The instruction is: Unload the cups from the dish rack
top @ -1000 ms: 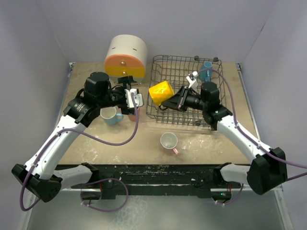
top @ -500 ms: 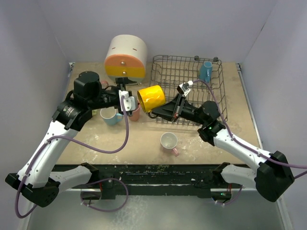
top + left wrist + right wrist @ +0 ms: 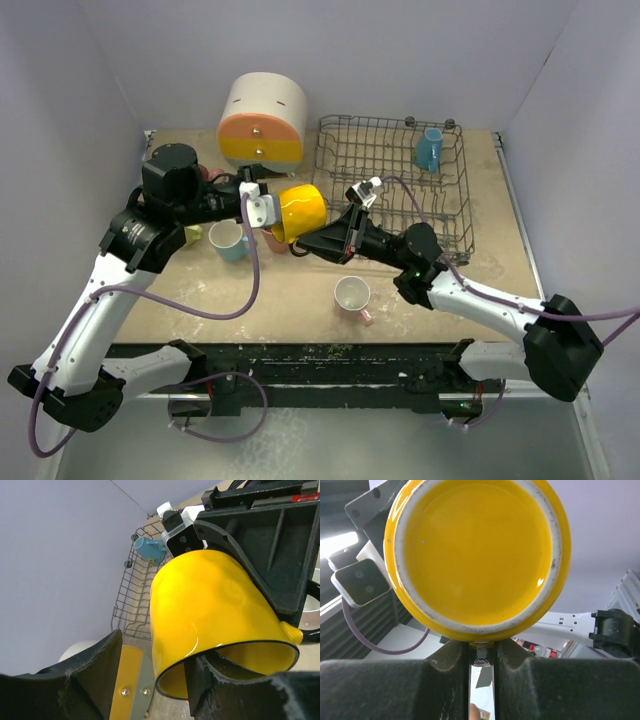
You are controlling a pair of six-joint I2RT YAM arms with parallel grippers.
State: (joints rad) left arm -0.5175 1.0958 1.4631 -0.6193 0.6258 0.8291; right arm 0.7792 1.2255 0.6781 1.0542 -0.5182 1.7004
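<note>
One yellow mug (image 3: 297,208), airborne on its side left of the dish rack (image 3: 390,150): right gripper (image 3: 481,655) clenched on it near the base, left gripper (image 3: 150,675) agape astride its rim, one finger inside. Tan tabletop (image 3: 300,290), pale lilac walls. Rack holds one light blue cup (image 3: 429,150), far corner

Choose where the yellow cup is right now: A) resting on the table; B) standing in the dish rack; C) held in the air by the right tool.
C: the right tool grips the yellow cup above the table, outside the dish rack.
</note>
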